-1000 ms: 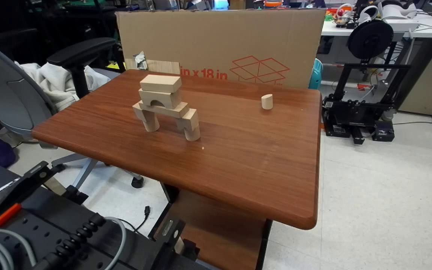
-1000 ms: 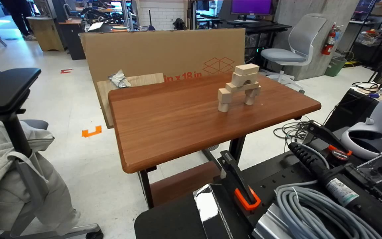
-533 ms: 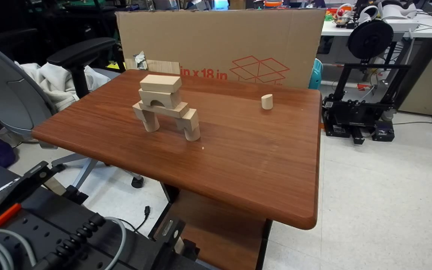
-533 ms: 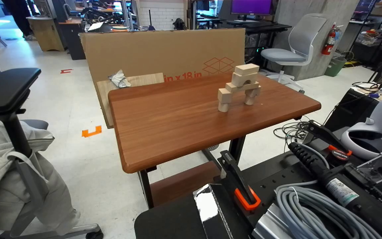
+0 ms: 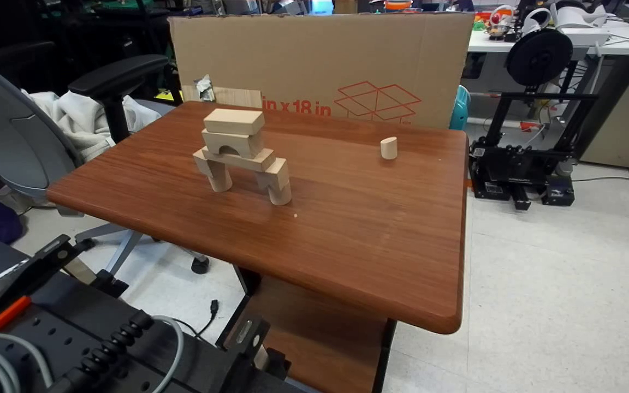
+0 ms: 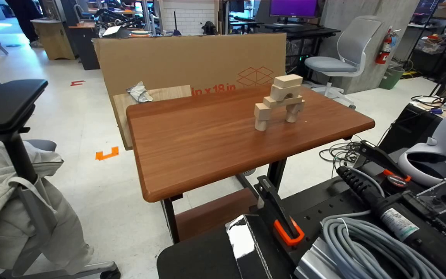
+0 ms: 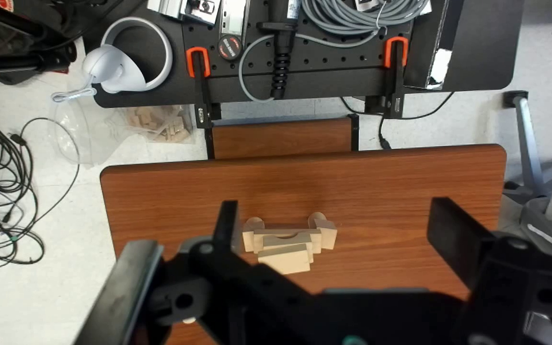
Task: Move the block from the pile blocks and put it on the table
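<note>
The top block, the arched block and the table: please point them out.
Top block (image 5: 231, 126), in an exterior view: long side.
Arched block (image 5: 231, 141), in an exterior view: above its arch.
Table (image 7: 381, 220), wrist view: bare part of the top.

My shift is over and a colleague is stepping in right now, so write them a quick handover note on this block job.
Hand: open, jaws spread wide, holding nothing; it shows only in the wrist view.
Block: most likely the flat oblong one on top of the pile, as both exterior views show.
The pile stands upright on the table, its flat and arched pieces over two round legs. A short wooden piece stands apart from it.
Done: nothing of the move; the block is not yet lifted.
Left: grip the block, lift it off, lay it on the table, release.
</note>
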Controlling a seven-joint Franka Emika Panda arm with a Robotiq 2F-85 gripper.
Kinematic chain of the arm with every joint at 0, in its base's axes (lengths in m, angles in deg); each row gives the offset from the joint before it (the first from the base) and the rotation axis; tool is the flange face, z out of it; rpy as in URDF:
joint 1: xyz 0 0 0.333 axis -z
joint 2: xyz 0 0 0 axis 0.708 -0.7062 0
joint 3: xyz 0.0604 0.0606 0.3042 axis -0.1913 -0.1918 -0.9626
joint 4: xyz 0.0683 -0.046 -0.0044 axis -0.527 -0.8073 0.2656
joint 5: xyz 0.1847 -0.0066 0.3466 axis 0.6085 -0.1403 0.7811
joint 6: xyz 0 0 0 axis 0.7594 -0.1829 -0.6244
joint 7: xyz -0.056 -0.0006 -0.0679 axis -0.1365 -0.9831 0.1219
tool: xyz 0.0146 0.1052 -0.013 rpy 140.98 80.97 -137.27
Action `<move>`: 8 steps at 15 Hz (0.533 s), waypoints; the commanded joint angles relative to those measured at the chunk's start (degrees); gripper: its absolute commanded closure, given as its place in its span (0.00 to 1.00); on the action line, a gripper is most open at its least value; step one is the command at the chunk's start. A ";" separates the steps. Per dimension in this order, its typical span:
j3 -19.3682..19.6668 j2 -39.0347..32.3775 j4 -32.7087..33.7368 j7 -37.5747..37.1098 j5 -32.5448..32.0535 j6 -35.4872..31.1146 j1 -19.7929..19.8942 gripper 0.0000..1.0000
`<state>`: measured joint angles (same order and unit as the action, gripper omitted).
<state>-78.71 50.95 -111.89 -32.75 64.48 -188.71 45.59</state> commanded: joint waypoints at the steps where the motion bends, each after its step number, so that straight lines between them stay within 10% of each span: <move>1: 0.10 -0.02 0.11 -0.07 -0.05 0.13 -0.13 0.00; 8: 0.01 -2.40 -0.02 0.81 -1.64 -4.28 0.08 0.00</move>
<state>-78.71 50.74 -111.91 -32.75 64.34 -189.10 45.60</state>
